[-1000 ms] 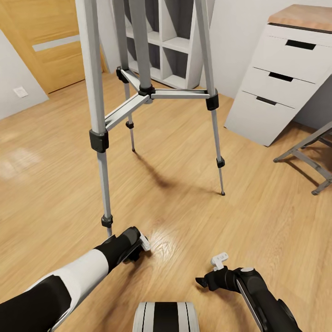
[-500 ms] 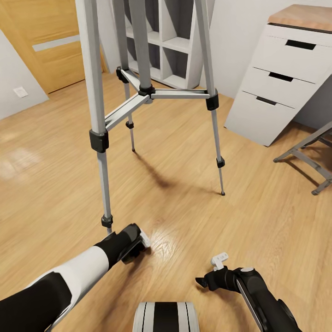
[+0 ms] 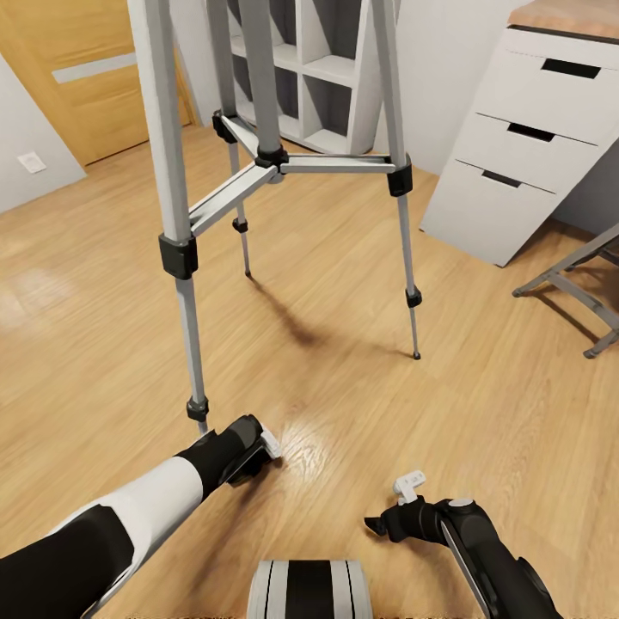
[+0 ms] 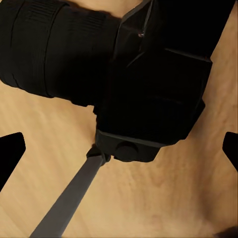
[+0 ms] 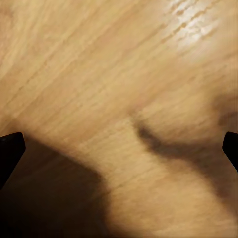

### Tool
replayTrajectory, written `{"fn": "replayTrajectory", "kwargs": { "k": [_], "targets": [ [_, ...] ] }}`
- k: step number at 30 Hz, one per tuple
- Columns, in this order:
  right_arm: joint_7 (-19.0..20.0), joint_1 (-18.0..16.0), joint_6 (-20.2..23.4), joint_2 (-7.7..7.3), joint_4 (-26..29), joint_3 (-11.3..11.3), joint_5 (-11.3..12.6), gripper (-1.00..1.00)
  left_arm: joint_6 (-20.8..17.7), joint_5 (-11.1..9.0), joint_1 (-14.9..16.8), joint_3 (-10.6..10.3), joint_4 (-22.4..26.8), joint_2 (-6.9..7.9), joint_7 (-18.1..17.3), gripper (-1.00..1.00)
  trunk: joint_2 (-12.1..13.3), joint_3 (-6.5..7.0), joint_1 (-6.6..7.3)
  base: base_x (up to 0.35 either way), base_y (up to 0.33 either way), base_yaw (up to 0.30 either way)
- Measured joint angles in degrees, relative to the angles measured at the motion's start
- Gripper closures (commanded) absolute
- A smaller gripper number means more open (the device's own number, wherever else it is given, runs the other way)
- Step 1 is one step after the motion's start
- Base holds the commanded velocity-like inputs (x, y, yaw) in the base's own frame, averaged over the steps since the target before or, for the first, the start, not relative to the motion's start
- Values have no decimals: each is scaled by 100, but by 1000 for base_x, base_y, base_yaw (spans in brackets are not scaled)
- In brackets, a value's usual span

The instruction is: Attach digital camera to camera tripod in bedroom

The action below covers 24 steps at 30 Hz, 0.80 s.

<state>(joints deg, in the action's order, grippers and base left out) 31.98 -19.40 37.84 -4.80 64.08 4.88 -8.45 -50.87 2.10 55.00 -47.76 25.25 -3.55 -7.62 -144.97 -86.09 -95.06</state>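
Both jaw sets are seen spread wide. Between the left gripper (image 4: 119,148) fingertips (image 4: 11,148), the digital camera (image 4: 124,79) is seen, black, with no visible contact. Bare plank floor (image 5: 119,74) lies under the right gripper (image 5: 119,144). The camera tripod (image 3: 258,159) is located at 12 o'clock in the head view, beyond both arms.

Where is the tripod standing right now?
In the head view the tripod stands on the wooden floor straight ahead, in front of the white shelves. Its nearest leg comes down just beside the left gripper.
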Motion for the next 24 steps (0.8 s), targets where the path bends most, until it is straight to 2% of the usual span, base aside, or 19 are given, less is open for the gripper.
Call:
{"fn": "replayTrajectory", "kwargs": {
  "k": [8, 24],
  "targets": [
    [1, 1, -2, 0, 0, 0, 0, -100, 12, 0, 4, -2, 0, 0, 4, -100, -11, -177, -21, 0, 0, 0],
    [1, 0, -7, 0, 0, 0, 1, -100, 25, -5, -3, -16, 0, 0, 5, -100, -11, -178, -20, 0, 0, 0]
  ]
}}
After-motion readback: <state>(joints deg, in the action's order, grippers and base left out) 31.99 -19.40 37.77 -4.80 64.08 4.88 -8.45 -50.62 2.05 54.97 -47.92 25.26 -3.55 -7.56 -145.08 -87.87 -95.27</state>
